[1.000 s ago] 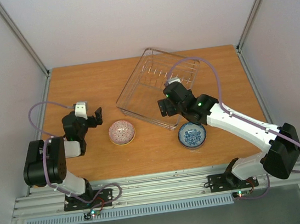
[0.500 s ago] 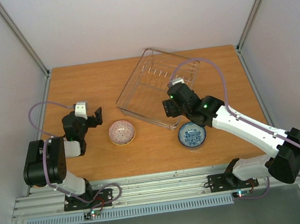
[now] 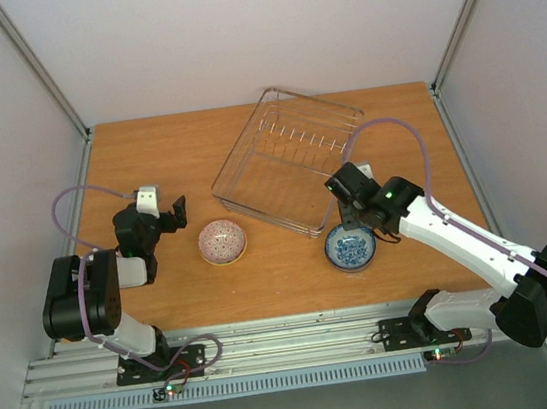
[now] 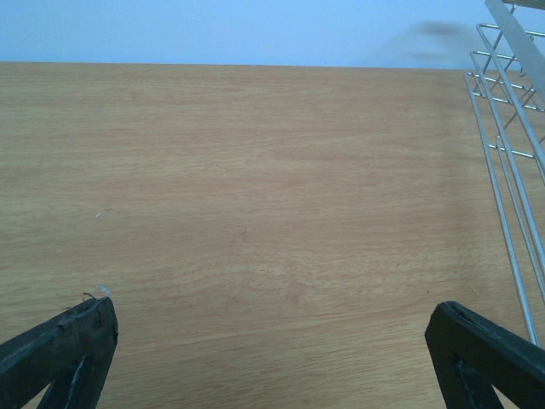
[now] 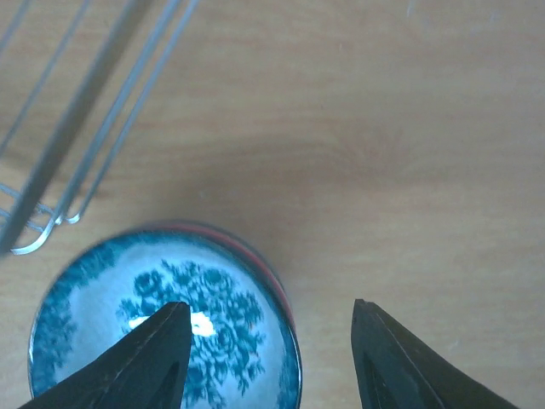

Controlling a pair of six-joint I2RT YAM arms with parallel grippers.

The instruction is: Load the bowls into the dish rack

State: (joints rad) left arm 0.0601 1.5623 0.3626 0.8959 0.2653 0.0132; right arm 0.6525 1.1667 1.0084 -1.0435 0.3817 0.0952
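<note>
A blue-and-white patterned bowl (image 3: pixel 350 248) sits upright on the table, near the rack's front corner. My right gripper (image 3: pixel 349 223) hangs over its far rim, open. In the right wrist view the bowl (image 5: pixel 162 341) fills the lower left; the gripper (image 5: pixel 268 328) straddles its rim, one finger (image 5: pixel 153 362) over the inside and the other (image 5: pixel 409 366) over bare table, neither touching. A pink-red patterned bowl (image 3: pixel 222 242) lies to the left. My left gripper (image 3: pixel 175 210) is open and empty, left of the pink bowl. The wire dish rack (image 3: pixel 288 160) holds nothing.
The rack's wire edge shows at the right of the left wrist view (image 4: pixel 502 170) and at the upper left of the right wrist view (image 5: pixel 94 136). White walls and metal frame posts close in the wooden table (image 3: pixel 167 158).
My right arm has swung from over the rack's near edge rightward and nearer, ending above the blue-and-white bowl, and its jaws have narrowed. The left arm and both bowls stayed put.
</note>
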